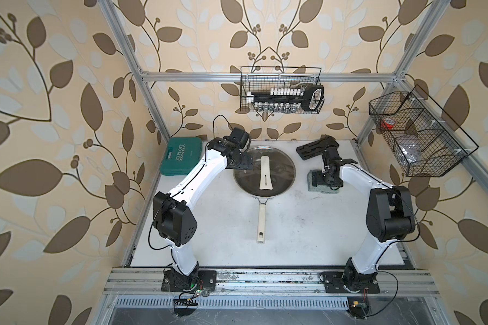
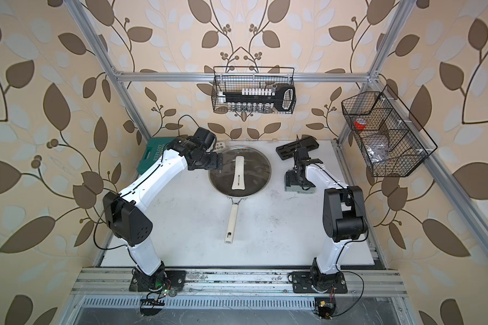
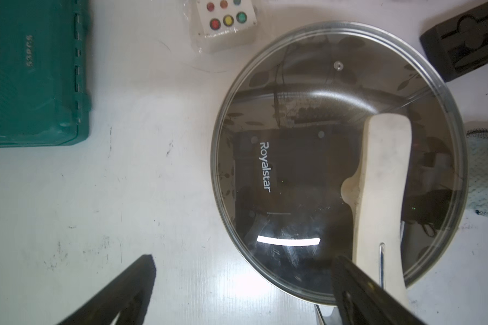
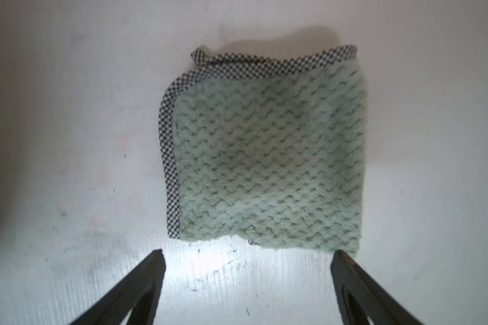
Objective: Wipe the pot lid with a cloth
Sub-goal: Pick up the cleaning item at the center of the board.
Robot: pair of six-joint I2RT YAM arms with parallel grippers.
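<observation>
Tabletop cell from above, with both wrist views. On the white table (image 1: 307, 225) you find the pot lid (image 1: 281, 168), clear glass with a metal rim, seated on the dark frying pan (image 1: 261, 222). The pan's cream handle points toward the arm bases, and the lid's cream bar handle (image 1: 264, 172) runs in line with it. Your left gripper (image 3: 244, 259) hangs over the lid's left edge with its fingers (image 3: 135, 278) spread wide and nothing between them: one is over bare table, the other above the glass beside the bar handle. Neither touches the lid. The cloth (image 4: 265, 157), grey-green knit with a checked border, lies flat on the table to the right of the lid and apart from it. Your right gripper (image 4: 248, 253) stands over the cloth's edge, fingers parted and empty, one fingertip at a corner of the cloth. Also shown: a green tool case (image 1: 181, 157) at far left, a black foam tray (image 1: 316, 150) behind the cloth, a button box (image 3: 226, 22) near the lid, a wire basket (image 1: 247, 92) on the back bar and a second wire basket (image 1: 434, 157) at right
</observation>
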